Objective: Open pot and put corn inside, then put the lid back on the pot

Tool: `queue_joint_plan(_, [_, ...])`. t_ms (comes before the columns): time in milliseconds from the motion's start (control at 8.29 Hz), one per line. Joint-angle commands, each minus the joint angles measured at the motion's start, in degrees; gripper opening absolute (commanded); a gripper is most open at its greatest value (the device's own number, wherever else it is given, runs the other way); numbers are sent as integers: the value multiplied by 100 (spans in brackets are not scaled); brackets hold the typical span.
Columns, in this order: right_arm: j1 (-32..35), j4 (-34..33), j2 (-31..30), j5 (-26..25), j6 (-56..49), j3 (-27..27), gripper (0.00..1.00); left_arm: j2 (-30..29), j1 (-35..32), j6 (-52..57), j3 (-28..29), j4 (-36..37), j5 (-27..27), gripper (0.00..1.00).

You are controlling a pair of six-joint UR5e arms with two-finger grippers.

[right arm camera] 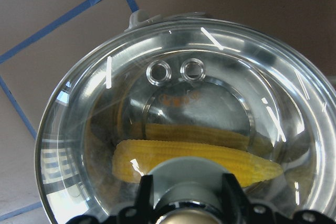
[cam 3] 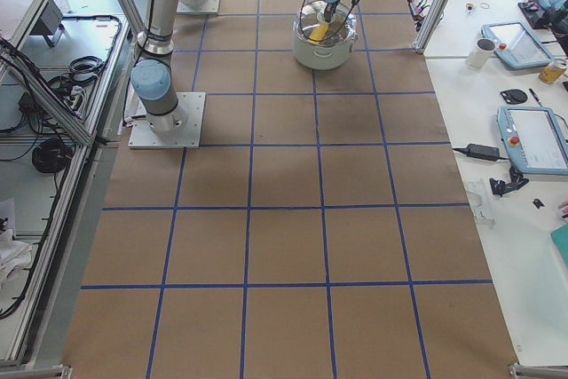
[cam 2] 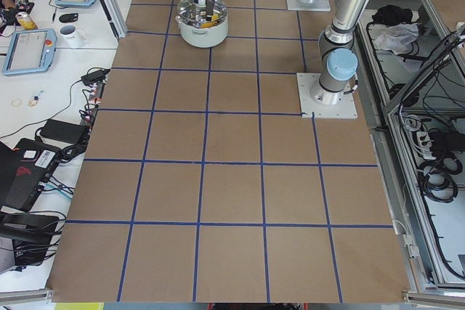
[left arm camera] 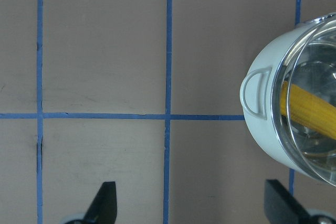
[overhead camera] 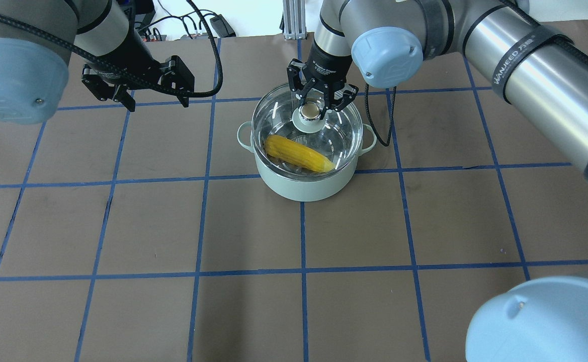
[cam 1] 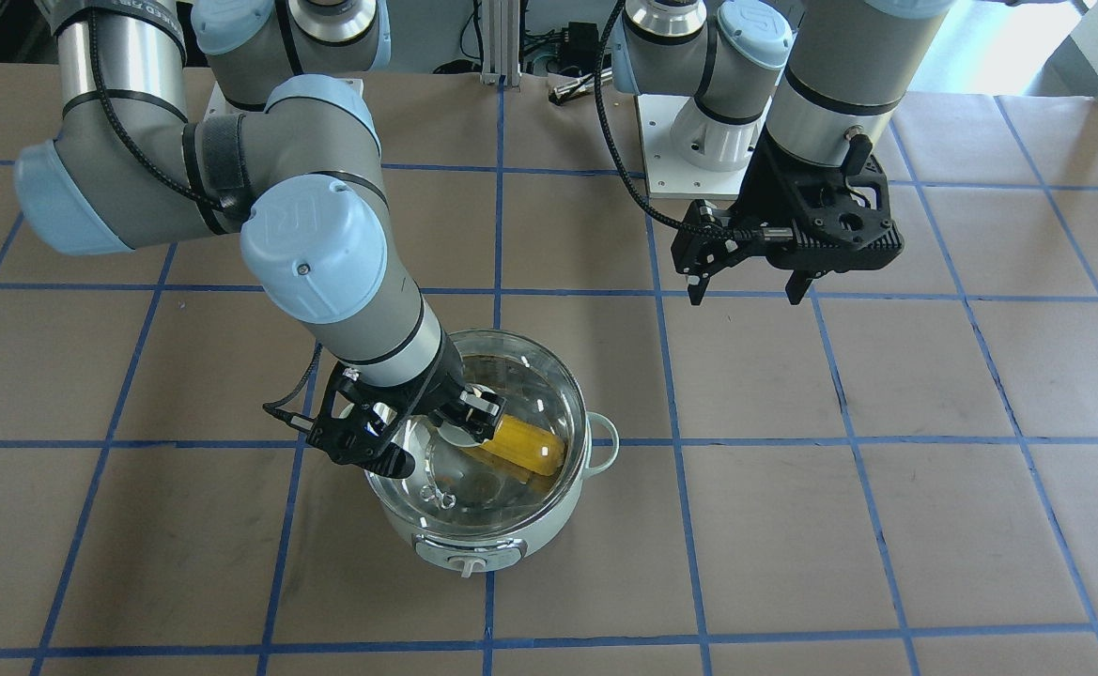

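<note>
The pot (overhead camera: pixel 304 187) is standing on the brown paper-covered table (overhead camera: pixel 122 226), right on one of the blue tape lines, with its control knob facing away from the robot. The corn (overhead camera: pixel 299 155) is lying inside it, slanted across the steel interior, with its paler tip pointing toward the robot's right. The lid (overhead camera: pixel 278 116) is sitting over the pot's mouth, and the corn is showing clearly through the glass (right arm camera: pixel 194 156). From across the table, the lid (cam 1: pixel 511 376) is looking level on the rim, with its two small vent rings on the side near the control knob.

The right gripper (overhead camera: pixel 313 108) is reaching down from above and behind the pot, with its fingers (overhead camera: pixel 301 100) sitting close on either side of the lid's cream knob. From where I'm looking, I cannot tell whether they are pressing on the knob or just flanking it.

The left gripper (overhead camera: pixel 158 104) is hanging over bare table, well apart from the pot on the robot's left. Its fingers are spread wide with nothing between them. In its own wrist view, one loop handle of the pot (left arm camera: pixel 262 124) is showing at the edge.
</note>
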Motion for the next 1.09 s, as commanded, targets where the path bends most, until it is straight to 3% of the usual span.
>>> queue_joint_plan(0, [14, 1, -1, 19, 30, 0, 30, -7, 0, 6, -78, 0, -25, 100])
queue_joint_plan(965, [14, -8, -1, 55, -14, 44, 37, -42, 0, -56, -104, 0, -34, 100])
